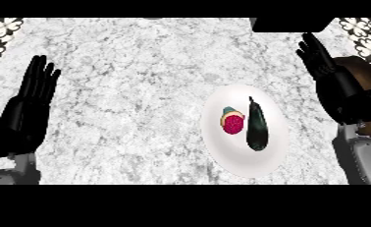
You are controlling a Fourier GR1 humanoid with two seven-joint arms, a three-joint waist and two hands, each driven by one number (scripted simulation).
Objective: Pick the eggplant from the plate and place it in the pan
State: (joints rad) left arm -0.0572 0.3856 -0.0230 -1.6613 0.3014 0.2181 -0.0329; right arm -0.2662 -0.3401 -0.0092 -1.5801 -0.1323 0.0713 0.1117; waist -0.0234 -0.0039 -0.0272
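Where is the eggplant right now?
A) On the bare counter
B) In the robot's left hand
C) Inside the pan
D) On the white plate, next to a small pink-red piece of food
D: the eggplant lies on the white plate, just right of a small pink-red piece of food.
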